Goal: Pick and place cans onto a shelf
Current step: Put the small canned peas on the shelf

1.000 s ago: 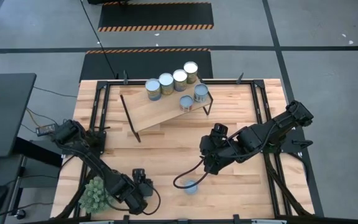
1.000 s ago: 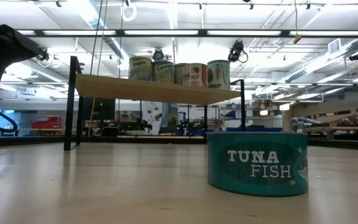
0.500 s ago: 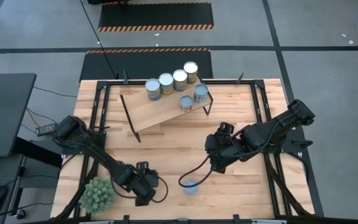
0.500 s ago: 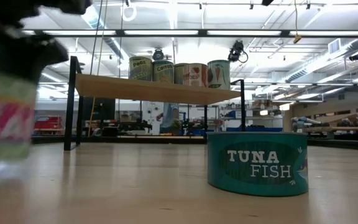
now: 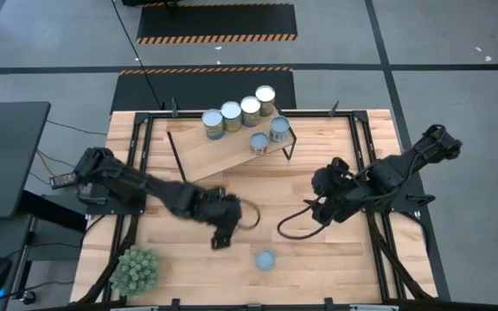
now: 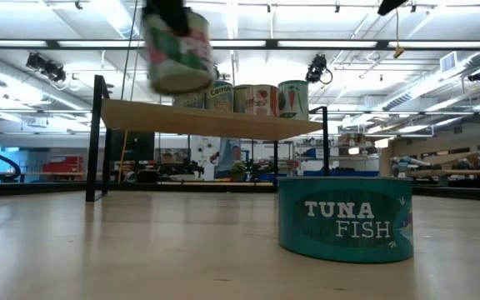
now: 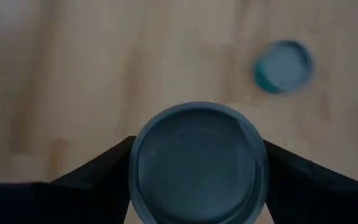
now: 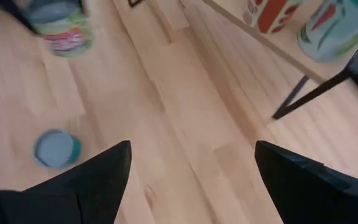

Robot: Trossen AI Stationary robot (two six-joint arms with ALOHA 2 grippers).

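The left gripper (image 7: 197,165) clamps a green-and-red labelled can (image 6: 176,50) by its sides and holds it in the air above the middle of the table (image 5: 318,259), its long axis roughly vertical with a slight tilt and its round top facing the wrist camera. A flat teal tuna tin (image 5: 265,258) sits upright on the table near the front edge. Six cans (image 5: 232,112) stand upright on the tilted shelf (image 5: 214,155). The right gripper (image 8: 188,180) hangs with fingers apart, empty, over the table's right side.
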